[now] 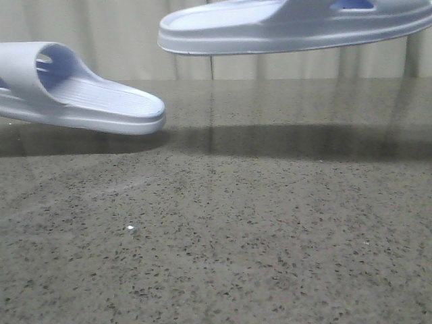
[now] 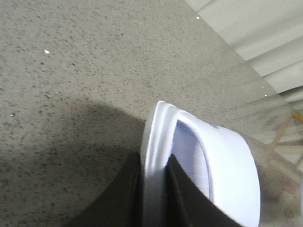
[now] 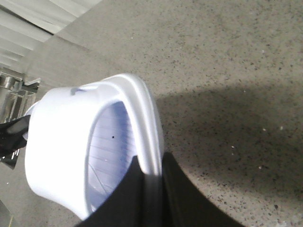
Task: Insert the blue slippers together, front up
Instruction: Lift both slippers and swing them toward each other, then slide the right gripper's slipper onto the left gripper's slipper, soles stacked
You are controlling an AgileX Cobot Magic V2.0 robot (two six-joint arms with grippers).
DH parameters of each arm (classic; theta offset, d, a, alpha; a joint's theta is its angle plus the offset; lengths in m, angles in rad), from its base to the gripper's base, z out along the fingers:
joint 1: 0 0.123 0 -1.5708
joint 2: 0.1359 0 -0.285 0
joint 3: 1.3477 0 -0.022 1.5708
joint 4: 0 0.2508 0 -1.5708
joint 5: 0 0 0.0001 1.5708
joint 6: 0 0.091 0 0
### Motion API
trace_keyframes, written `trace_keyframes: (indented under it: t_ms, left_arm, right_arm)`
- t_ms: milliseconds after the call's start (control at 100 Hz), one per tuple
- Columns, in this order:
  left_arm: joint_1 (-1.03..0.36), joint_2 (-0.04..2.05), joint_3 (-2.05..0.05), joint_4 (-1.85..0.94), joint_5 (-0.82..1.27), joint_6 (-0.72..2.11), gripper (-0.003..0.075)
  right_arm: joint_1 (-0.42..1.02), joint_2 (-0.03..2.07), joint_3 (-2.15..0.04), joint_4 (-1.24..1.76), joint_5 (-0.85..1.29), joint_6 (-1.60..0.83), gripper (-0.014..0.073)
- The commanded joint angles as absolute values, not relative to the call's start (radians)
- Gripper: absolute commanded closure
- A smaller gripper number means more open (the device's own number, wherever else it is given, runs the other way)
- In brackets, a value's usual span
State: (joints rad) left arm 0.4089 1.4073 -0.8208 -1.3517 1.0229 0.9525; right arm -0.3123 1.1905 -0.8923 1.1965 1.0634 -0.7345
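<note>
Two pale lavender-blue foam slippers hang in the air over the speckled stone table [image 1: 223, 223]. The left slipper [image 1: 81, 91] is at the left, low, its ribbed footbed showing and its heel pointing right. The right slipper [image 1: 290, 27] is higher, at the top right, lying flat with its heel pointing left. Neither gripper shows in the front view. In the left wrist view my left gripper [image 2: 154, 163] is shut on the sole edge of the left slipper [image 2: 208, 161]. In the right wrist view my right gripper [image 3: 151, 163] is shut on the sole edge of the right slipper [image 3: 80, 146].
A pale pleated curtain [image 1: 101, 27] hangs behind the table's far edge. The slippers cast dark shadows on the table [image 1: 283, 142]. A metal frame [image 3: 12, 90] stands beyond the table's edge in the right wrist view.
</note>
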Motion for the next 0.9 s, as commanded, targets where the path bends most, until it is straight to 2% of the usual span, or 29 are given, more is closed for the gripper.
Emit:
trace_keyframes:
  t_ms: [0, 260, 470, 890]
  left_arm:
    - [0.402, 1.373, -0.845, -1.440, 1.103, 0.956, 0.0705]
    - [0.383, 1.418, -0.832, -1.553, 1.269, 0.951, 0.0705]
    - [0.372, 1.422, -0.807, -1.562, 1.269, 0.949, 0.0705]
    - [0.246, 1.422, -0.807, -1.620, 1.269, 0.935, 0.0705]
  right_arm:
    - [-0.312, 1.181, -0.928, 1.282, 1.094, -0.751, 0.0697]
    - [-0.254, 1.265, -0.928, 1.362, 1.107, -0.844, 0.0697]
    - [-0.254, 1.335, -0.928, 1.417, 1.114, -0.904, 0.0697]
    - [-0.229, 1.462, -0.930, 1.446, 1.155, -0.983, 0.0697]
